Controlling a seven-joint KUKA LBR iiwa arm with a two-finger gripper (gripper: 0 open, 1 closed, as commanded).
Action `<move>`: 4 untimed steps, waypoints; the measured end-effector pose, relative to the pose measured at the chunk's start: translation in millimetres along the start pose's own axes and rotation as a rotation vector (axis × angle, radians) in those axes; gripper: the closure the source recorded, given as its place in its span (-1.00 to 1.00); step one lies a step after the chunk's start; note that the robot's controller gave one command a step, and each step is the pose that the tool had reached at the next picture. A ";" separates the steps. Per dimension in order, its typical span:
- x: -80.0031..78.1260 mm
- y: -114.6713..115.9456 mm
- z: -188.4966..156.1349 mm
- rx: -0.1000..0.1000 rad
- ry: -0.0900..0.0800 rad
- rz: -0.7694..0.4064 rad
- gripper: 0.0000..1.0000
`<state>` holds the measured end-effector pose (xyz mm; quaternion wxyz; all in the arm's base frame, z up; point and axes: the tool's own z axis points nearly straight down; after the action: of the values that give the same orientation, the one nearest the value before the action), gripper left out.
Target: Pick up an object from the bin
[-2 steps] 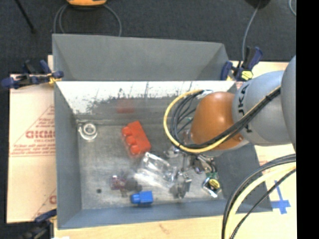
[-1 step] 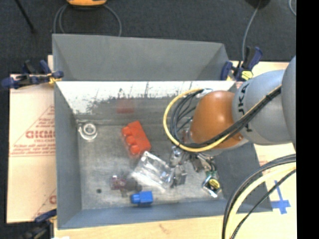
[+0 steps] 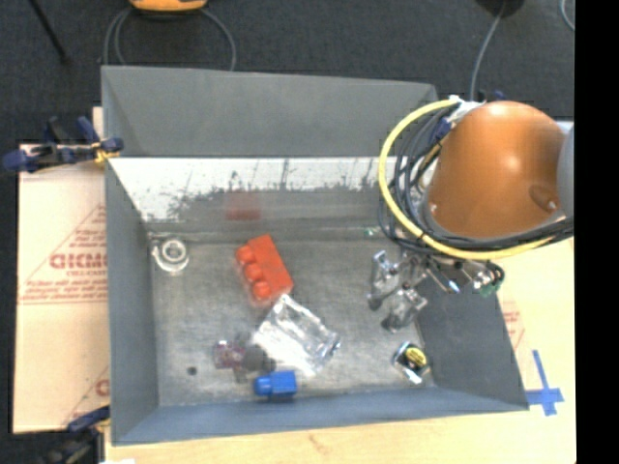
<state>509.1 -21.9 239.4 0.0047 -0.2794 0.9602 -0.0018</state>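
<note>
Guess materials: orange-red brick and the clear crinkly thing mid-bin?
Orange-red brick: likely moulded hard plastic, smooth; even colour, round studs. Clear thing: seemingly thin transparent plastic, glossy; bin floor shows through, bright creased highlights. Film or rigid blister, cannot tell.

The gripper (image 3: 395, 300) hangs over the floor at the right of the grey bin (image 3: 133, 298), under the arm's orange cover (image 3: 488, 172); a small black-and-yellow thing (image 3: 413, 360) lies near it, by the right wall; mid-bin lie a red block (image 3: 263, 267) and a crumpled clear wrapper (image 3: 296, 334); beside the wrapper, a blue block (image 3: 276, 385) and a dark purple piece (image 3: 236, 356); a clear ring (image 3: 172, 253) sits far left.
</note>
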 end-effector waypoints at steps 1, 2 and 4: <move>0.3 1.4 3.2 -0.006 0.004 0.002 -1.00; -2.7 21.9 126.5 -0.003 0.003 -0.085 -1.00; -73.2 82.2 161.1 -0.001 -0.013 0.013 1.00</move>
<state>528.3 86.5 78.4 0.0110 -0.2733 0.9619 0.0003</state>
